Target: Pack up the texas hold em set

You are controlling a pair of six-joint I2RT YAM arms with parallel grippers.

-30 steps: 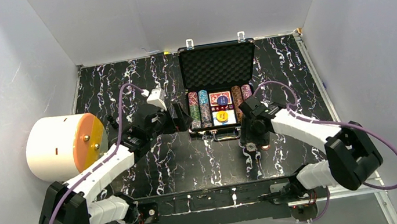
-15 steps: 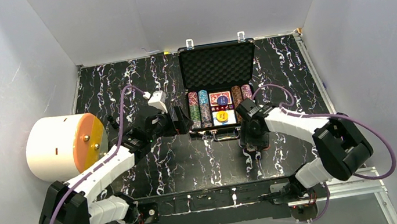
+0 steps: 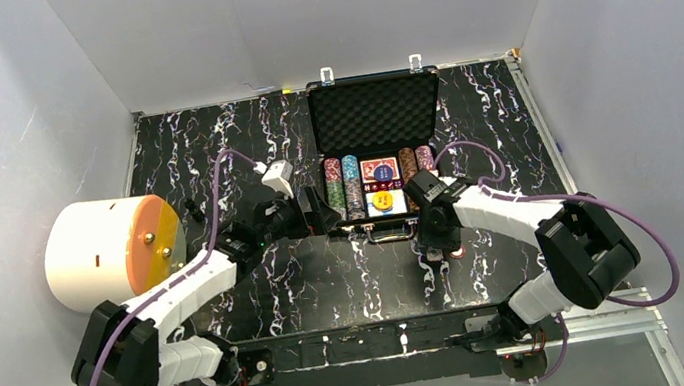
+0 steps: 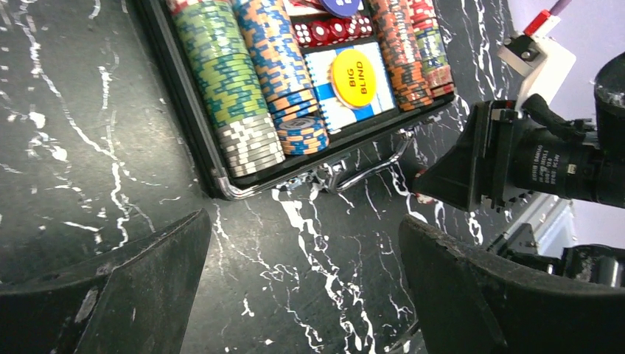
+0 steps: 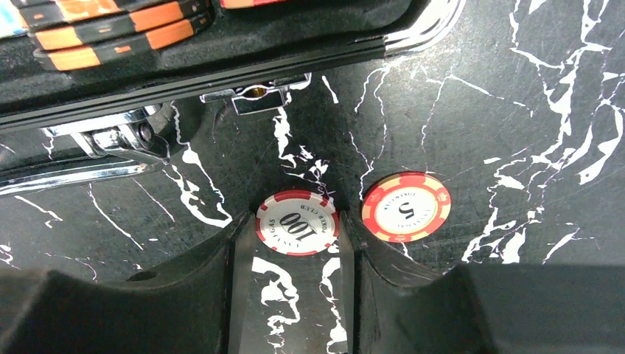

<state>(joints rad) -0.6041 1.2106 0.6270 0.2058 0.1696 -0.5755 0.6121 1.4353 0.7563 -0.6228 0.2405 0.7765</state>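
Right fingers [image 5: 210, 284] have narrowed around red "100" chip [image 5: 297, 222], flat on tabletop [image 5: 516, 110] just before open briefcase [image 3: 374, 116]; firm grip unclear. Second red chip [image 5: 406, 207] beside. Left fingers [image 4: 133, 287] spread, empty. Step: gathering loose chips. Next: pinch rim, lift, slot into case.

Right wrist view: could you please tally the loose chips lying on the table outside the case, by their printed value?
Chip marked 100: 1
Chip marked 5: 1
Total: 2
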